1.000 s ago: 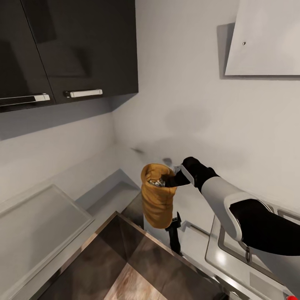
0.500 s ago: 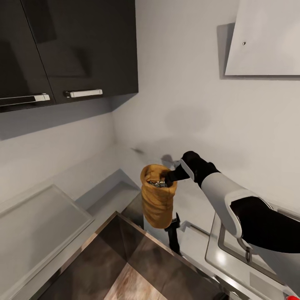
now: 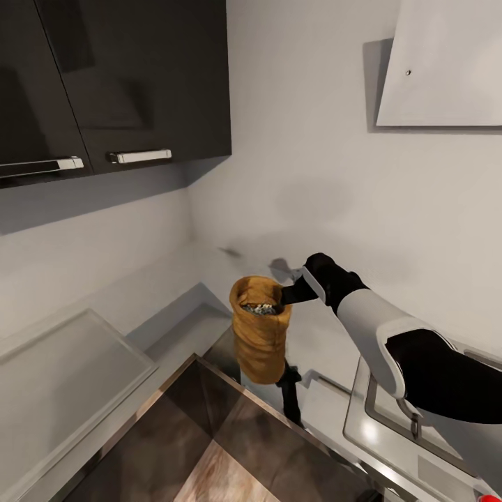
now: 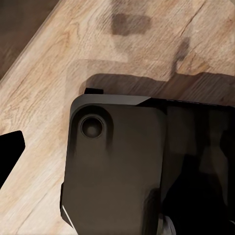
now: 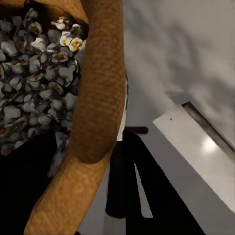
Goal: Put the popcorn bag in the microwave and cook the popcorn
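Right gripper [image 3: 284,295] open around rim of popcorn bag [image 3: 261,339], which stands upright on countertop [image 3: 202,317] corner; popcorn [image 5: 34,73] heaped inside; left gripper state cannot tell, wood floor [image 4: 54,73] below

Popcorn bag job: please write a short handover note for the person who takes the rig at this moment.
Right gripper: open around the popcorn bag's rim, the bag standing upright on the countertop.
Left gripper: open or shut cannot be told from its wrist view.
Popcorn: white pieces fill the bag.
Done: right gripper brought to the bag's rim.
Left: carry the bag to the microwave, put it in, heat.
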